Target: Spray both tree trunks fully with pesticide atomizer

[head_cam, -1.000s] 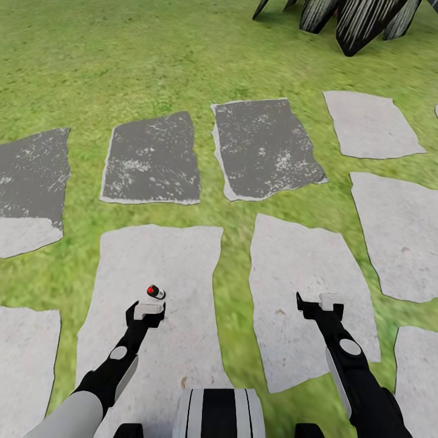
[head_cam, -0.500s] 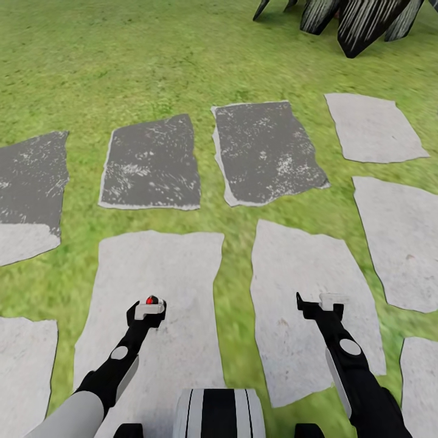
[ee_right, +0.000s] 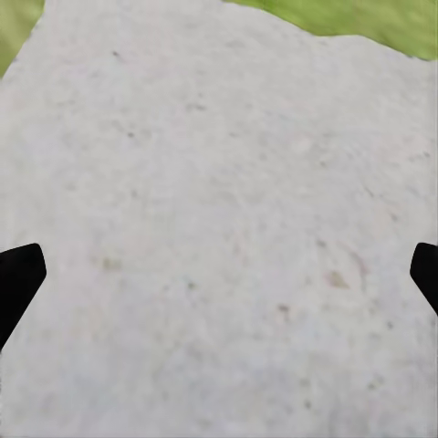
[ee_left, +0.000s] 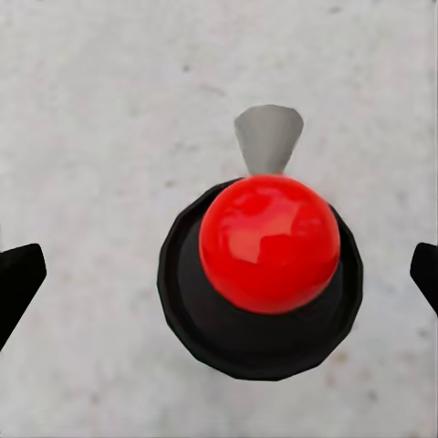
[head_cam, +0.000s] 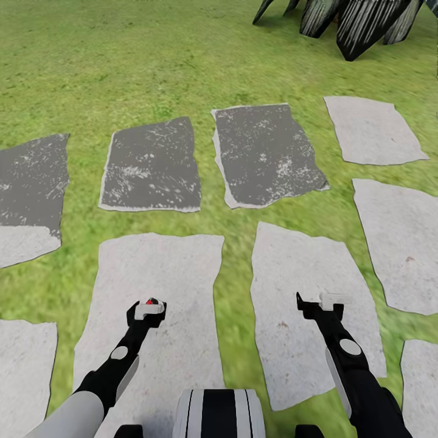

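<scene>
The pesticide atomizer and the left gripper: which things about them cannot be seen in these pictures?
- Pesticide atomizer: in the head view the left gripper covers its body, leaving its red cap.
- Left wrist view: seen from above, so its height is hidden.
- Left gripper fingers: frame edges cut them off.

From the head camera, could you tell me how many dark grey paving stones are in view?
3: one at the left edge, one left of centre, one at centre. Others may lie outside the frame.

Glossy red atomizer cap point(ee_left: 269, 243), rough stone point(ee_left: 91, 137)
</scene>
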Available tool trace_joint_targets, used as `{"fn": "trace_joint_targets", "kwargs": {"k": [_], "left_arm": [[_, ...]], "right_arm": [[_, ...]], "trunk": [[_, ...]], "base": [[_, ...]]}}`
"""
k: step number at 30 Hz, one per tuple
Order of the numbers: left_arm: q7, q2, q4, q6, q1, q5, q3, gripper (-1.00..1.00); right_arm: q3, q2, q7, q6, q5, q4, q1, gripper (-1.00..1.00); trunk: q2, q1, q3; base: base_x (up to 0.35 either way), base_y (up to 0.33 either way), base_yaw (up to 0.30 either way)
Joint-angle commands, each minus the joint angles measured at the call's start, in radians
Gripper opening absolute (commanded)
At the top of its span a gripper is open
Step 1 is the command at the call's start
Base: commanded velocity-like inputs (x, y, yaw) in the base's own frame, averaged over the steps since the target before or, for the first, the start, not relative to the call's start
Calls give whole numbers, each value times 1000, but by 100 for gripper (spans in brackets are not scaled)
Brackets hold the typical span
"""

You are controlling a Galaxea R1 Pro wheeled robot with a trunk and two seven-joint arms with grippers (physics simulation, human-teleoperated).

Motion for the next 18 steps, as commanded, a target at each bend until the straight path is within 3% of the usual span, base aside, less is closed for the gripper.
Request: {"fn": "trace_joint_targets", "kwargs": {"k": [1,18], "left_arm": [[0,0,0,0,0,0,0,100],[0,0,0,0,0,0,0,100]], "right_arm": [[0,0,0,0,0,0,0,100],[0,0,0,0,0,0,0,100]], "trunk": [[0,0,0],[0,0,7]], "base": [[0,0,0],[0,0,-14]]}}
